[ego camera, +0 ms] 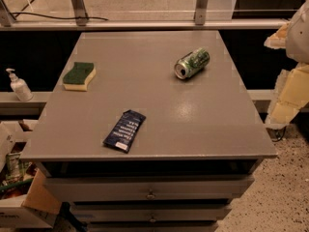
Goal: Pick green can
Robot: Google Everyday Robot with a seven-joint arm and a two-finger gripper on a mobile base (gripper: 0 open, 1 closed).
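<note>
In the camera view, we see the green can (191, 63) lying on its side on the grey table (159, 105), in the far right part of the top and well clear of every edge. Its long axis runs on a diagonal from near-left to far-right. The shiny silver end faces near-left, towards us, and the other end points to the far right corner of the table. The body is green with white print, but we cannot read any word or brand on it. Well apart from it, on the far left side of the top, rests a sponge (79, 75), green face up over a yellow base. Near the front edge, left of centre, a dark blue packet (124, 130) lies flat and aslant. It carries pale lettering along its length that we cannot make out. The gripper (288, 93) sits at the right edge of the view, beyond the right side of the table and well apart from the can, showing as pale cream and white shapes cut off by the frame. We cannot tell whether the claw is spread or pressed together, and it touches nothing on the table. Below the top we see drawers (149, 190) with small handles. On a ledge to the left stands a white pump bottle (18, 85), and a cardboard box (19, 197) sits on the floor at the near left.
</note>
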